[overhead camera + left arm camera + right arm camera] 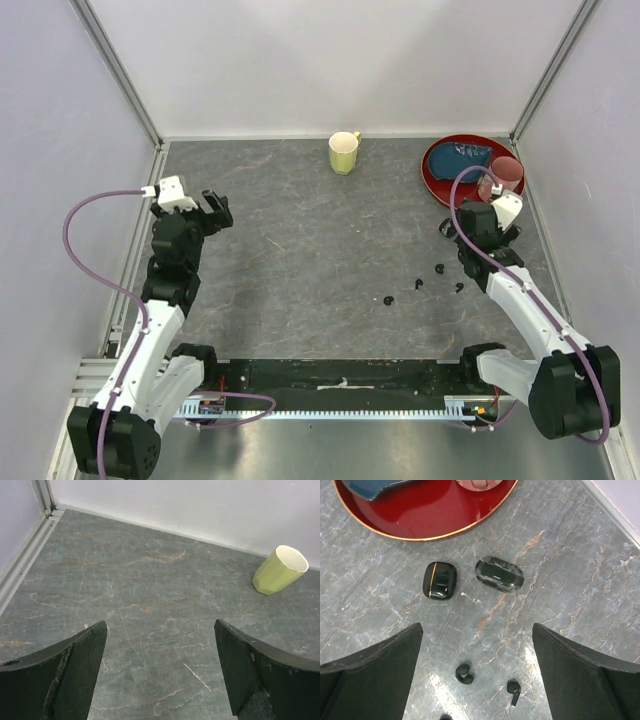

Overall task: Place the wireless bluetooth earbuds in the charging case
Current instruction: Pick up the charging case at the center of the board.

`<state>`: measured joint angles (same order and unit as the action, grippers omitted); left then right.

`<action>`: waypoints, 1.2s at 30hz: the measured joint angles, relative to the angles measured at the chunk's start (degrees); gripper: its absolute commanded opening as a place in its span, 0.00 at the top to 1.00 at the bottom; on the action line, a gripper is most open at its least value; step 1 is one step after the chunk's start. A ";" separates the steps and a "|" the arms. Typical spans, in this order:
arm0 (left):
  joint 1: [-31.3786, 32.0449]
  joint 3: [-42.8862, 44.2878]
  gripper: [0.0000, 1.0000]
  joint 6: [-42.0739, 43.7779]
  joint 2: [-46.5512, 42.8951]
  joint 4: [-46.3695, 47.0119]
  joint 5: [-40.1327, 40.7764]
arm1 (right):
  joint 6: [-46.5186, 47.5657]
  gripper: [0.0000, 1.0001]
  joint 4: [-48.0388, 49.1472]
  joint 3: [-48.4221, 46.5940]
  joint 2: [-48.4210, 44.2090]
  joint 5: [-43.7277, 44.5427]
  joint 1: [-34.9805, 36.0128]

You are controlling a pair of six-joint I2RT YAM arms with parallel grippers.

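**Overhead view.** A grey marbled worktop (300,240) is seen from above, with two arms mounted at its near edge. The left arm is bent up along the left edge. The left gripper (219,208) is held with its fingers spread wide, and nothing is held in it. The right arm is stretched toward the far right corner, and the right gripper (476,232) is held just short of one red plate (440,180). One blue object (470,153) and one pink cup (506,175) are carried on the plate. One yellow mug (344,152) is set at the middle of the far edge. Four earbuds (418,284) are counted as tiny black bits scattered on the right half, between the right gripper and the near edge.

**Left wrist view.** The left gripper (160,675) is shown wide apart over bare stone. Only the mug (279,570) is seen, by the far edge.

**Right wrist view.** The right gripper (477,675) is shown spread wide and empty. Two boxes not made out from above are revealed just short of the plate (420,515). The charging case (499,573), a glossy black oval, lies on the stone. A second box (440,580), a rounded square with a thin gold line, lies just beside it, not touching. Only three earbuds (464,674) are seen here, one cut off at the bottom, and all lie apart from the case.
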<state>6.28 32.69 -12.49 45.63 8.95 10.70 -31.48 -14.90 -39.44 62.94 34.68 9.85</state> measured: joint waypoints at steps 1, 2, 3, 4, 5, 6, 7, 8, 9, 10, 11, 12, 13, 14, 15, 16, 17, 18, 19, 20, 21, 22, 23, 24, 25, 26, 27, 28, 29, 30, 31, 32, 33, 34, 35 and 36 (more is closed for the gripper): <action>0.00 1.97 0.05 -0.76 0.76 -2.82 -0.37 | 0.13 0.02 -0.55 0.02 -0.50 -1.05 -0.31; 0.00 3.52 0.05 -1.33 1.42 -4.61 -0.66 | 0.48 0.02 -0.68 0.04 -1.18 -2.36 -0.55; 0.00 5.77 0.05 -1.86 2.27 -7.21 -1.25 | 1.70 0.02 -0.57 0.09 -1.84 -4.24 -0.76; -0.02 8.07 0.05 -1.95 3.08 -9.62 -2.93 | 3.26 0.02 -0.20 0.20 -2.69 -6.91 -1.01; -0.13 10.27 0.05 -1.70 3.85 -11.82 -5.29 | 4.83 0.02 0.63 0.48 -3.58 -9.51 -1.03; -0.17 12.15 0.05 -1.20 4.39 -13.73 -8.35 | 5.97 0.02 1.42 0.72 -4.33 -11.87 -1.03; -0.15 13.49 0.05 -0.55 4.70 -15.15 -11.32 | 6.60 0.02 1.97 0.83 -4.79 -13.51 -0.98; -0.15 14.29 0.05 0.00 4.79 -16.24 -13.77 | 7.13 0.02 2.47 0.87 -4.98 -14.75 -0.96; -0.11 14.75 0.04 0.35 4.72 -17.22 -16.55 | 7.67 0.02 3.52 0.94 -5.09 -16.28 -0.96; -0.07 14.80 0.03 0.35 4.61 -18.05 -17.73 | 7.96 0.02 4.26 1.03 -5.05 -16.92 -0.96; -0.04 14.80 0.02 0.20 4.52 -19.52 -18.43 | 8.09 0.02 4.74 1.16 -5.01 -17.14 -0.98; -0.04 14.78 0.00 0.04 4.50 -20.70 -18.64 | 8.22 0.02 5.18 1.25 -4.85 -16.96 -0.96; -0.04 14.75 0.00 -0.07 4.50 -22.25 -18.82 | 8.41 0.02 5.46 1.29 -4.68 -16.63 -0.98; -0.04 14.75 0.00 -0.07 4.50 -23.12 -18.84 | 8.96 0.02 5.51 1.29 -4.48 -16.59 -0.98; -0.04 14.75 0.00 -0.09 4.46 -23.89 -18.84 | 9.60 0.02 5.49 1.29 -4.42 -16.68 -0.98; -0.04 14.75 0.00 -0.09 4.46 -24.48 -18.84 | 10.14 0.02 5.42 1.29 -4.39 -16.72 -0.98; -0.04 14.75 0.00 -0.09 4.46 -25.05 -18.84 | 10.38 0.02 5.55 1.40 -4.48 -16.61 -0.98; -0.07 14.73 0.00 -0.09 4.46 -25.55 -18.84 | 10.45 0.02 5.86 1.64 -4.68 -16.46 -0.98; -0.04 14.73 0.00 -0.11 4.46 -26.01 -18.84 | 10.43 0.02 6.01 2.01 -4.96 -16.28 -0.96; -0.07 14.71 0.00 -0.13 4.46 -26.49 -18.84 | 10.34 0.02 6.05 2.32 -5.18 -16.22 -0.98; -0.11 14.71 0.00 -0.17 4.46 -26.77 -18.88 | 10.29 0.02 6.05 2.45 -5.22 -16.26 -0.98; -0.17 14.71 0.00 -0.22 4.46 -26.93 -18.99 | 10.27 0.02 6.05 2.47 -5.11 -16.44 -0.98; -0.22 14.69 0.00 -0.31 4.46 -26.97 -19.39 | 10.27 0.02 6.21 2.47 -4.90 -17.09 -1.03; -0.22 14.60 0.00 -0.31 4.46 -26.91 -19.76 | 10.27 0.02 6.29 2.47 -4.70 -17.64 -1.03; -0.22 14.40 0.00 -0.31 4.42 -26.82 -20.13 | 10.27 0.02 6.29 2.47 -4.42 -18.56 -1.03; -0.22 14.03 0.00 -0.28 4.39 -26.51 -20.44 | 10.25 0.02 6.32 2.47 -4.13 -19.28 -1.03; -0.22 12.83 0.00 -0.24 3.98 -25.24 -21.11 | 10.23 0.02 6.34 2.47 -3.67 -20.17 -1.01; -0.22 11.54 0.00 -0.07 3.43 -24.24 -21.62 | 10.08 0.02 6.51 2.56 -3.41 -20.81 -1.01; -0.22 9.09 0.00 0.22 2.56 -21.57 -22.05 | 9.81 0.02 7.21 2.95 -3.28 -21.16 -0.98; -0.22 6.58 0.00 0.50 1.57 -19.58 -22.51 | 9.55 0.02 8.41 3.89 -3.43 -21.33 -0.98; -0.22 3.87 0.00 0.74 0.63 -17.79 -22.93 | 9.16 0.02 9.38 5.09 -3.89 -21.31 -0.96; -0.22 1.88 0.00 0.96 0.07 -16.48 -23.12 | 8.74 0.02 9.97 6.43 -4.55 -21.09 -0.96; -0.22 -0.26 0.00 1.09 -0.50 -15.08 -23.19 | 8.66 0.02 10.03 7.80 -5.35 -20.70 -0.96; -0.22 -1.79 0.00 1.14 -0.83 -14.08 -23.21 | 8.76 0.02 9.92 8.74 -6.12 -20.41 -0.96; -0.22 -3.17 0.00 1.14 -1.09 -12.76 -23.23 | 9.11 0.02 9.90 9.31 -6.64 -19.93 -0.96; -0.22 -4.35 0.00 1.14 -1.29 -11.61 -23.28 | 9.49 0.02 9.92 9.42 -6.75 -19.43 -0.96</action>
<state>6.07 28.34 -11.35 44.34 -2.66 -12.58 -22.00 -4.97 -30.02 56.18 15.25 8.88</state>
